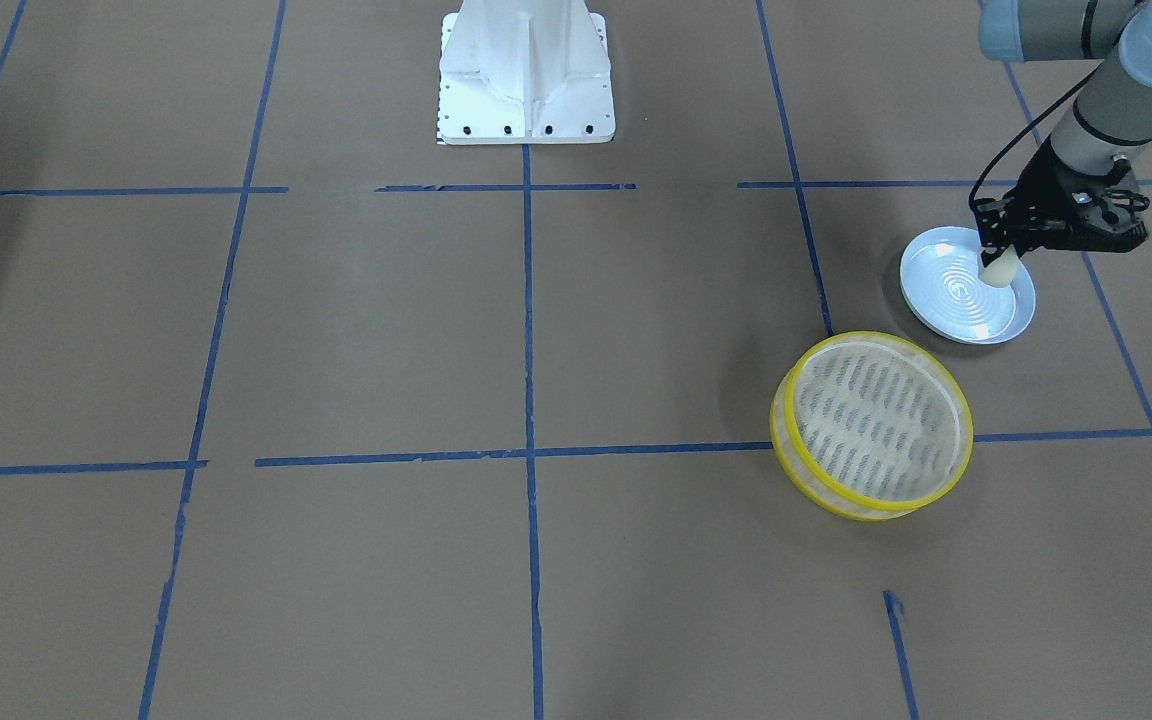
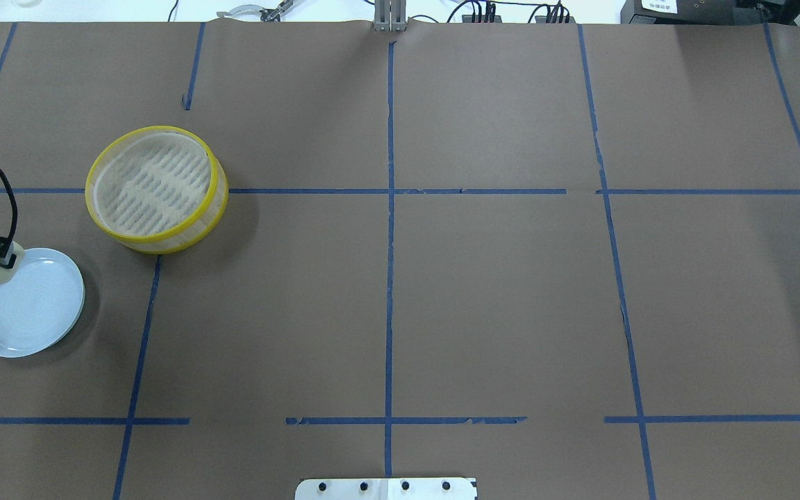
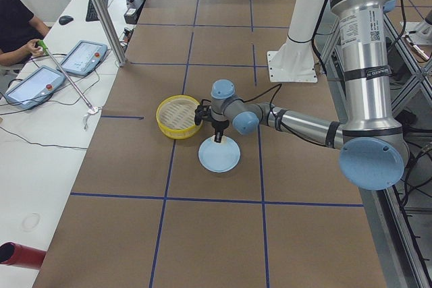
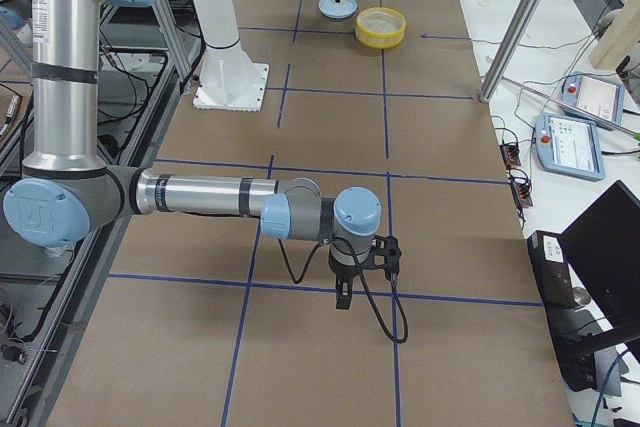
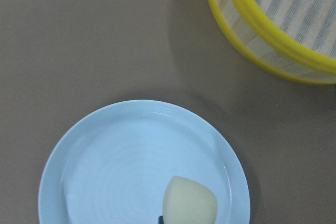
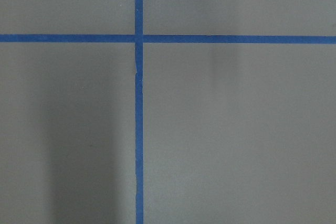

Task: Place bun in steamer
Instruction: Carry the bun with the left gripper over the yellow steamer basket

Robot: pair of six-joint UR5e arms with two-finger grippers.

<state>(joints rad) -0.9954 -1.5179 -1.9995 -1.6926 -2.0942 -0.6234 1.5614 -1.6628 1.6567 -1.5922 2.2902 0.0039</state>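
My left gripper (image 1: 996,255) is shut on the bun (image 1: 999,271), a small cream-white block, and holds it just over the pale blue plate (image 1: 956,305). In the left wrist view the bun (image 5: 189,201) hangs over the plate's (image 5: 115,166) near part. The steamer (image 1: 876,339), a round basket with yellow rims and a slotted floor, stands beside the plate with nothing in it. In the overhead view the bun (image 2: 0,271) is at the far left, with the steamer (image 2: 185,236) ahead and to its right. My right gripper (image 4: 345,292) shows only in the exterior right view, and it is open.
The table is brown paper with blue tape lines. The white robot base (image 1: 526,80) stands at the table's robot-side edge. The right arm reaches low over bare table far from the steamer. An operator (image 3: 17,25) and tablets (image 3: 81,55) are on a side desk.
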